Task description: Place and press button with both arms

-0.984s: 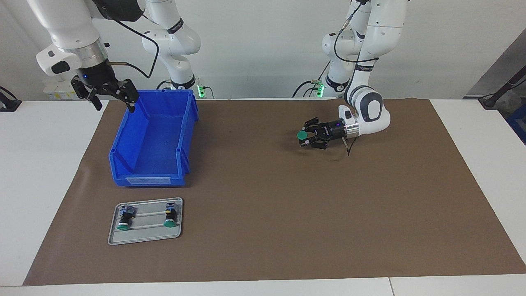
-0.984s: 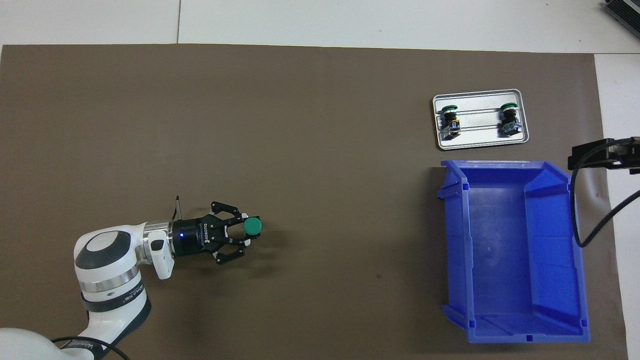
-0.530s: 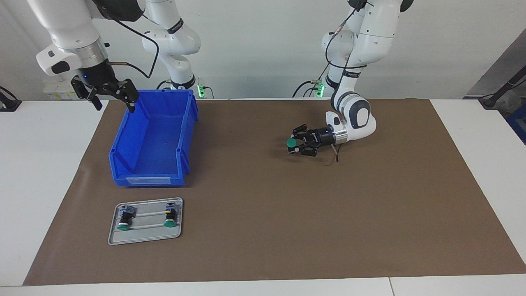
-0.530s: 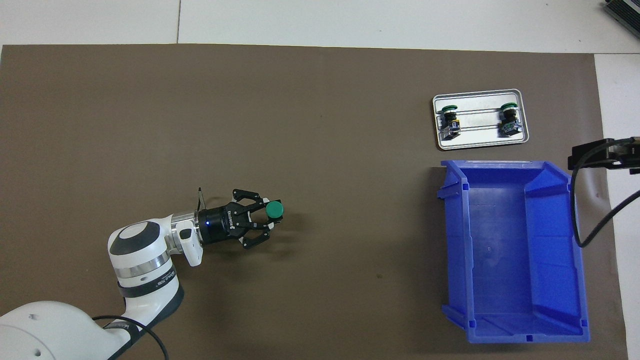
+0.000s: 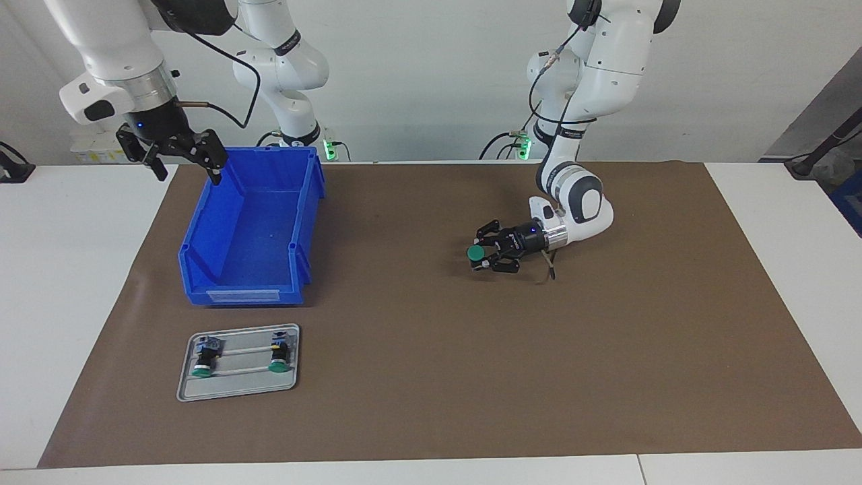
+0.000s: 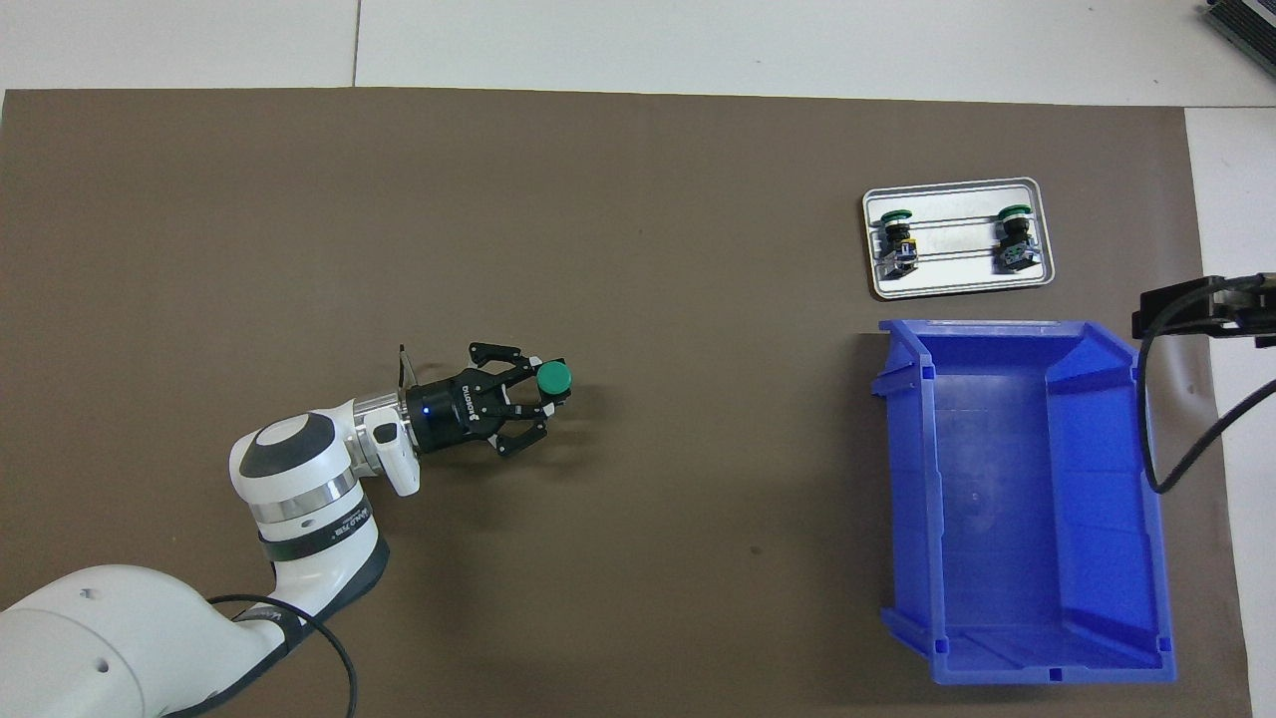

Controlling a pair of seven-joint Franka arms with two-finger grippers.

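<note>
Facing view: we note the left pincer (image 5: pixel 486 256) low over the brown mat (image 5: pixel 431 377), well apart from the blue bin (image 5: pixel 250 232) at the right arm's end of the surface, clenched on the button (image 5: pixel 477 252), whose green cap points toward the bin. The button hangs clear of the mat. The right pincer (image 5: pixel 183 160) waits, its fingers spread and holding nothing, high by the bin's end nearest the tray. Two more like buttons lie on the metal tray (image 5: pixel 237 388), which sits just beside the bin and farther from the robots than it. Overhead view: the left pincer (image 6: pixel 533 399) grips the black body just under the green cap of the button (image 6: pixel 553 377), the wrist lying nearly level; only the right pincer's (image 6: pixel 1201 309) edge shows, beside the bin (image 6: pixel 1027 648) rim. The tray (image 6: pixel 957 287) again holds its two spare buttons (image 6: pixel 952 239). We judge the button to be light, rigid and hard plastic; the round body is smooth and may twist in a two-finger hold. The body is the sensible place to grasp, leaving the cap free for the other arm to press.
</note>
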